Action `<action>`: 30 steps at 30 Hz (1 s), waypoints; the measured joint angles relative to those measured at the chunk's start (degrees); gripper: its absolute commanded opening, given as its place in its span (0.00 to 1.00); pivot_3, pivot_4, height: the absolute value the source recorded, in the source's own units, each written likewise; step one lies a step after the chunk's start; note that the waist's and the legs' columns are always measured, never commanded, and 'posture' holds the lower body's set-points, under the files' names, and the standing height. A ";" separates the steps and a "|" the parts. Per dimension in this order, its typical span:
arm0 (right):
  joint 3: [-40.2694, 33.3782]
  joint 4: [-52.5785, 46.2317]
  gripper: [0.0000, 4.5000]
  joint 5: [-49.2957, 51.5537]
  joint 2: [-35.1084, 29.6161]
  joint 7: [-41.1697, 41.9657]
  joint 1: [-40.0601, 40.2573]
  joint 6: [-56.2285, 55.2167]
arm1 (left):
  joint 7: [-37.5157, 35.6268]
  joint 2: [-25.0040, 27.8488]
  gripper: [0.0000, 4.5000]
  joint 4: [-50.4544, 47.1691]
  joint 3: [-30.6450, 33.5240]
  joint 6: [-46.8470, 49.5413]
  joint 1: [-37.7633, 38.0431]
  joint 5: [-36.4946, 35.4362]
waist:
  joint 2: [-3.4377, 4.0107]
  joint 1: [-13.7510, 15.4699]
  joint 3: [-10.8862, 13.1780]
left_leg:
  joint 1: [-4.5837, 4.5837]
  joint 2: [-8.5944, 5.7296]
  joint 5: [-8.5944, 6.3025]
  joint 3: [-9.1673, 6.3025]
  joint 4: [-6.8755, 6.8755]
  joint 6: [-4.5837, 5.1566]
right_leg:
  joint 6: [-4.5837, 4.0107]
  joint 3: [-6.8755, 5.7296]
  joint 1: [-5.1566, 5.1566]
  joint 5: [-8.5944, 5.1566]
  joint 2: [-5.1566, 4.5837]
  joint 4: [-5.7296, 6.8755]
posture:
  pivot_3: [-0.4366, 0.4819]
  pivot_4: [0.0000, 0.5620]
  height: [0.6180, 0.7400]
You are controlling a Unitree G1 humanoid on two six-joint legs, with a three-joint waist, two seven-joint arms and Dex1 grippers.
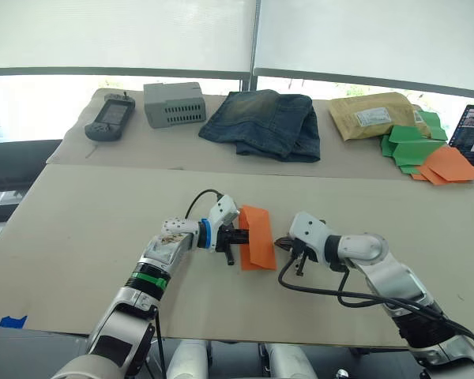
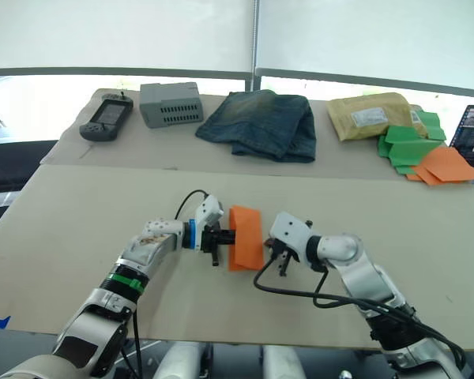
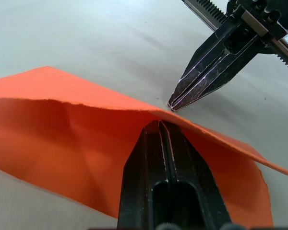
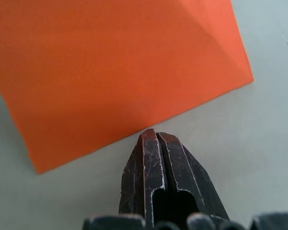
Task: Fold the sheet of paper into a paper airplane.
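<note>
folded orange sheet of paper [image 1: 257,236] on the table [image 1: 79,229]; left gripper [image 1: 235,238] closed under its raised flap, right gripper [image 1: 287,242] closed, empty, just right of it

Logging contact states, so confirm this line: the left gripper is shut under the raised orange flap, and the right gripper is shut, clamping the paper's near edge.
Not quite. The right gripper is shut, but it clamps nothing: the right wrist view shows its tips just short of the sheet of paper, with bare table between. The left gripper is indeed shut under the raised flap.
</note>
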 measured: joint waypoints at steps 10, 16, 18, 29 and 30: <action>0.43 8.62 0.00 -1.25 0.62 0.48 -0.14 -12.15 | 3.39 -5.95 0.00 0.41 -0.10 0.35 -0.03 0.06 | 0.00 -0.12 0.00 | 0.79 0.00 -0.01 -0.01 -0.04 0.01 | 0.01 -0.01 0.87 -0.02 0.00 -0.13 | 0.48 0.27 0.91; -0.05 8.14 0.00 -1.12 -0.05 1.02 0.02 -12.75 | 4.77 -6.16 0.00 -0.79 -0.75 0.38 0.75 1.03 | 0.00 -0.02 -0.01 | 0.75 -0.04 -0.01 -0.05 -0.04 0.01 | 0.03 0.02 0.86 -0.03 -0.01 -0.15 | 0.48 0.27 0.91; -0.61 7.07 0.00 -1.04 -0.78 1.09 0.45 -11.74 | 4.77 -6.05 0.00 -0.84 -1.18 0.36 1.13 1.82 | 0.00 0.01 -0.01 | 0.69 -0.06 -0.01 -0.05 -0.04 0.01 | 0.04 0.03 0.82 -0.03 -0.02 -0.16 | 0.48 0.27 0.91; -9.66 -3.45 0.00 0.21 -8.13 0.94 0.38 -1.26 | 4.70 -6.88 0.00 -0.80 -2.36 -0.86 1.21 3.18 | 0.01 -0.05 -0.01 | 0.57 -0.09 -0.02 -0.07 -0.05 0.02 | 0.06 0.04 0.71 -0.05 -0.03 -0.19 | 0.48 0.27 0.91; -10.95 -4.88 0.00 0.84 -8.23 0.90 0.23 -0.53 | 4.70 -7.11 0.00 -0.78 -2.41 -0.91 1.21 3.30 | 0.01 -0.03 -0.01 | 0.55 -0.09 -0.02 -0.08 -0.05 0.02 | 0.06 0.04 0.71 -0.05 -0.03 -0.21 | 0.48 0.27 0.91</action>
